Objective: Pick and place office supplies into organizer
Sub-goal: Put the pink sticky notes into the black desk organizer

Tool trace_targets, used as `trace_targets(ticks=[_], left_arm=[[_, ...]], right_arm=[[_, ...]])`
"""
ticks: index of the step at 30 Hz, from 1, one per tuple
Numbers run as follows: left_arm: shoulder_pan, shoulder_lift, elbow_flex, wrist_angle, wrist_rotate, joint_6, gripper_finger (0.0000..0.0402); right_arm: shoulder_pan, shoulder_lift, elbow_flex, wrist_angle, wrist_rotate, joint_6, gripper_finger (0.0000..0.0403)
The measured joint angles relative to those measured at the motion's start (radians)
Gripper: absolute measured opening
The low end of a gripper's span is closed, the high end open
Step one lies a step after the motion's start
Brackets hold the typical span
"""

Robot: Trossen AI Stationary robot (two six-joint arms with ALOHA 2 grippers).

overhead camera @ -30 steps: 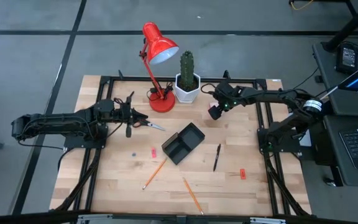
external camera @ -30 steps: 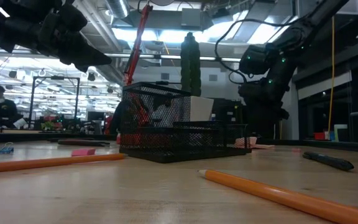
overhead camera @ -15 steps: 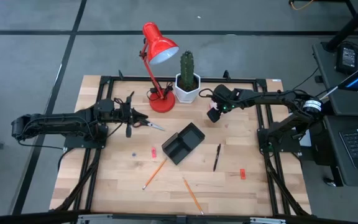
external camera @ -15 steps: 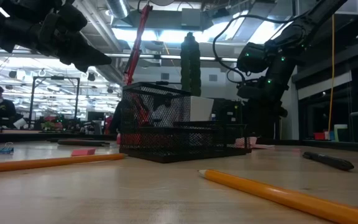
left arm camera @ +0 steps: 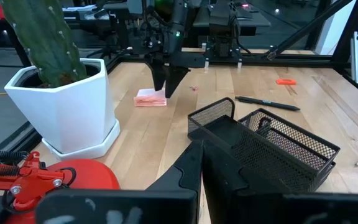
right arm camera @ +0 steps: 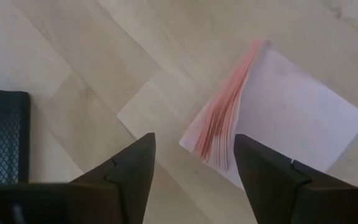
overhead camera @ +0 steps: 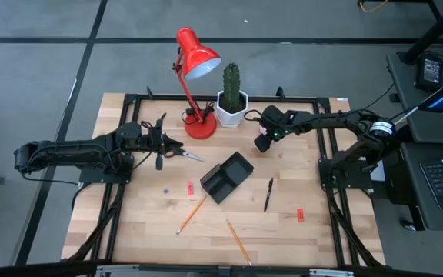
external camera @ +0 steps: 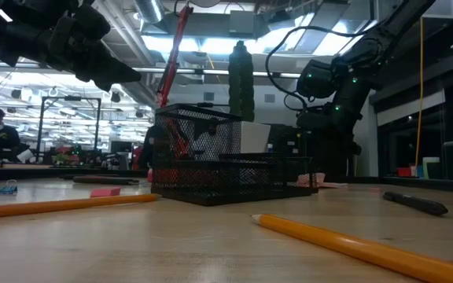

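While right end effector (right arm camera: pixel 192 165) hangs spread over sticky-note pad (right arm camera: pixel 272 118) near cactus (overhead camera: pixel 231 80) | risk: fingers catch only top sheets, pad fans | left end effector (overhead camera: pixel 177 150) shut above scissors (overhead camera: pixel 184 154)

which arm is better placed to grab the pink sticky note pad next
Probably the right. The right gripper hangs open directly above the pink sticky note pad, fingers straddling its edge. The left gripper is shut, across the table by the red lamp.
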Motion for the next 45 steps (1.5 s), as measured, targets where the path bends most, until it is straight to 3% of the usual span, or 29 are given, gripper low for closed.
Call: trace_targets(ticks=[17, 25, 45], left_arm=[[0.000, 0.000, 0.000, 0.000, 0.000, 0.000, 0.0006], [0.000, 0.000, 0.000, 0.000, 0.000, 0.000, 0.0006], [0.000, 0.000, 0.000, 0.000, 0.000, 0.000, 0.0006]], right_arm=[[-0.003, 0.004, 0.000, -0.021, 0.059, -0.003, 0.0160], [-0.007, 0.070, 0.004, 0.029, 0.056, -0.007, 0.0160], [-0.007, 0.044, -0.002, 0.055, 0.053, -0.024, 0.0161]])
